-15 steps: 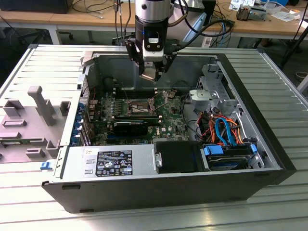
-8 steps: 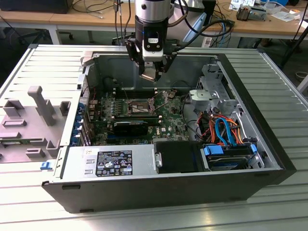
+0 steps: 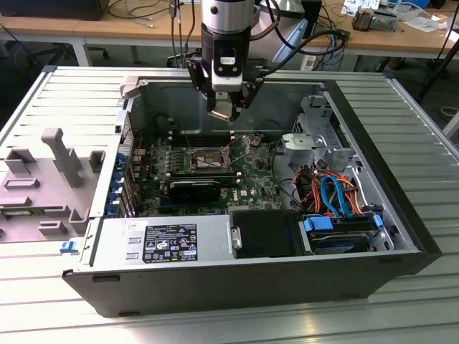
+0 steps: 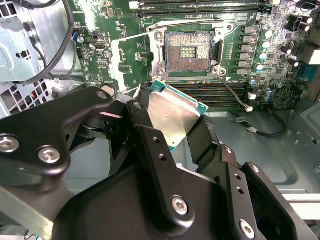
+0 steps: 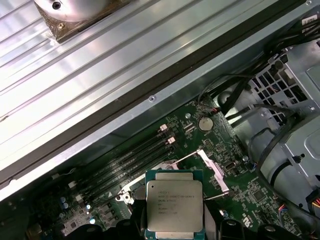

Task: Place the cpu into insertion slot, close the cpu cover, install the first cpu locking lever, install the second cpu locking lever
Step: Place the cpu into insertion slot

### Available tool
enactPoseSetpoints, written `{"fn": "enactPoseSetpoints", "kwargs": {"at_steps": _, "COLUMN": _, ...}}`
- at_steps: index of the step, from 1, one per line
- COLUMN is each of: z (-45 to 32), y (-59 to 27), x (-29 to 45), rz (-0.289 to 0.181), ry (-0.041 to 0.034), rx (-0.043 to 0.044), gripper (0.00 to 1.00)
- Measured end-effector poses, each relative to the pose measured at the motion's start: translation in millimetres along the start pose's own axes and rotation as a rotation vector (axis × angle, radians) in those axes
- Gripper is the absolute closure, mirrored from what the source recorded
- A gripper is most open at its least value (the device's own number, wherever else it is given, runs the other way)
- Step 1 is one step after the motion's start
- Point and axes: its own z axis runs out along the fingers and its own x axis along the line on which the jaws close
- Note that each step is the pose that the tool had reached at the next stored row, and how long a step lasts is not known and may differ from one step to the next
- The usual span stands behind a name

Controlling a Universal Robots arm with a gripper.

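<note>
None of the four steps is showing as complete; the work is standing at the first one, with the chip being carried above the board. A ribbed metal surface (image 3: 401, 143) is carrying the open computer case (image 3: 237, 287), and the green motherboard (image 4: 125, 65) is lying flat on the case floor. On it the insertion slot (image 4: 189, 52) is lying bare, its dark contact field exposed inside the silver rim and nothing seated in it. What looks like the cpu cover (image 5: 212, 170) is standing tilted up at the slot's edge rather than lying across it. By this evidence, closing it and both lever steps are waiting to be done. The end effector (image 3: 224, 106) is hanging over the open case, above the board and clear of it. Its two black fingers (image 4: 150, 140) are sitting partly closed, pressing against opposite edges of the cpu (image 5: 174, 202). The cpu is being held in that grip with its silver top facing away from the board, near the slot but apart from it. It is not lined up over the contact field.
</note>
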Motion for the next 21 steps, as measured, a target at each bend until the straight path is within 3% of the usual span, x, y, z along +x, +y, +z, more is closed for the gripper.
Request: {"fn": "enactPoseSetpoints", "kwargs": {"at_steps": 21, "z": 0.8, "y": -0.1, "x": 0.0, "rz": 0.026, "ry": -0.0023, "rx": -0.0004, "gripper": 0.45}}
